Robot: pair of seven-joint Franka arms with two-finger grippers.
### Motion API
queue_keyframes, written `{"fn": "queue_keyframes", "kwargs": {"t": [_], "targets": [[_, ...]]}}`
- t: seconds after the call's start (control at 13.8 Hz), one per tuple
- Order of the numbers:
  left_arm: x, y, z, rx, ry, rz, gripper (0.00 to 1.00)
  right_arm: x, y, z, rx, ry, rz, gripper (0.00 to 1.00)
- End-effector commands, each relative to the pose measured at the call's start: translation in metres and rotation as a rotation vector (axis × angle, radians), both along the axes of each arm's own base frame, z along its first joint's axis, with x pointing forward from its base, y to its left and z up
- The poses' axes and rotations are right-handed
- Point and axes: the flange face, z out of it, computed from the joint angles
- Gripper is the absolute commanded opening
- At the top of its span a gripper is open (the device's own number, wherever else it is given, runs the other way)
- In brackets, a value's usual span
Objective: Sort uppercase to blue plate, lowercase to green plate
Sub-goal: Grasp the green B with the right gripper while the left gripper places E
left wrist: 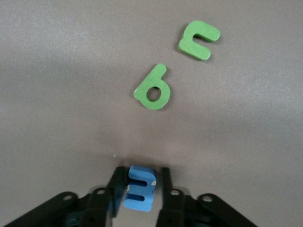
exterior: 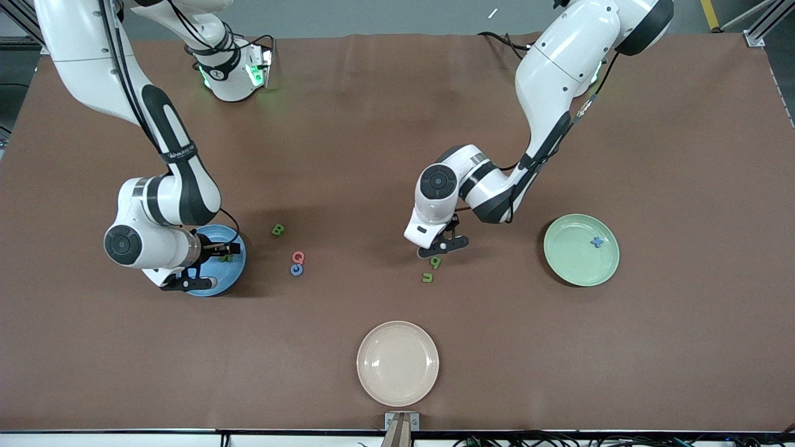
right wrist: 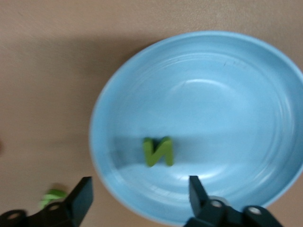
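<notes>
My left gripper (exterior: 442,247) is low over the table with its fingers open on either side of the blue m (left wrist: 139,189); one finger touches it and a small gap shows at the other. The green q (exterior: 436,262) and green u (exterior: 427,277) lie beside it and also show in the left wrist view, q (left wrist: 152,89) and u (left wrist: 199,40). The blue x (exterior: 597,242) lies in the green plate (exterior: 571,254). My right gripper (exterior: 208,267) is open and empty over the blue plate's (exterior: 239,264) edge. The green N (right wrist: 158,151) lies in that plate (right wrist: 213,94). The green B (exterior: 278,230), red-pink Q (exterior: 298,256) and blue ring (exterior: 297,269) lie on the table.
A cream plate (exterior: 397,363) sits near the table's front edge, nearer to the front camera than the letters. The brown table (exterior: 559,372) stretches wide around the plates.
</notes>
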Motion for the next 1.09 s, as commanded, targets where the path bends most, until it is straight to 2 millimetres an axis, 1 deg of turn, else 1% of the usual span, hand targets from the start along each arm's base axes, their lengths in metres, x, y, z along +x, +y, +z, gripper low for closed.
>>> {"fn": "queue_keyframes", "kwargs": {"t": [0.0, 0.15, 0.22, 0.29, 0.36, 0.44, 0.51, 0.58, 0.65, 0.73, 0.8, 0.94, 1.02], "targets": [[0.003, 0.005, -0.002, 0.018, 0.006, 0.009, 0.21, -0.01, 0.035, 0.016, -0.068, 0.01, -0.242, 1.0], [0.006, 0.006, 0.006, 0.015, -0.003, 0.014, 0.12, -0.014, 0.054, 0.02, -0.106, 0.01, -0.39, 1.0], [0.009, 0.007, 0.016, 0.012, -0.014, 0.011, 0.11, -0.016, 0.062, 0.027, -0.117, 0.002, -0.44, 1.0], [0.013, 0.013, 0.027, 0.027, -0.011, 0.013, 0.1, -0.017, 0.065, 0.032, -0.12, -0.006, -0.463, 1.0], [0.019, 0.024, 0.041, 0.047, 0.003, 0.004, 0.1, -0.015, 0.056, 0.032, -0.122, -0.002, -0.479, 1.0], [0.021, 0.03, 0.056, 0.055, 0.015, -0.015, 0.1, -0.016, 0.054, 0.031, -0.123, 0.002, -0.479, 1.0], [0.026, 0.04, 0.07, 0.046, 0.03, -0.009, 0.1, -0.022, 0.057, 0.028, -0.124, 0.0, -0.471, 1.0], [0.031, 0.055, 0.082, 0.043, 0.029, -0.007, 0.1, -0.027, 0.06, 0.027, -0.115, -0.022, -0.468, 1.0], [0.036, 0.069, 0.092, 0.036, 0.027, -0.006, 0.1, -0.037, 0.067, 0.024, -0.107, -0.05, -0.464, 0.99], [0.038, 0.085, 0.094, 0.035, 0.036, -0.02, 0.1, -0.045, 0.066, 0.021, -0.103, -0.064, -0.466, 0.97], [0.04, 0.106, 0.098, 0.035, 0.043, -0.047, 0.1, -0.052, 0.064, 0.02, -0.105, -0.061, -0.467, 0.93], [0.045, 0.149, 0.105, 0.035, 0.057, -0.061, 0.1, -0.062, 0.064, 0.016, -0.117, -0.048, -0.487, 0.77], [0.047, 0.173, 0.109, 0.03, 0.064, -0.068, 0.1, -0.067, 0.072, 0.013, -0.121, -0.051, -0.495, 0.72]]}}
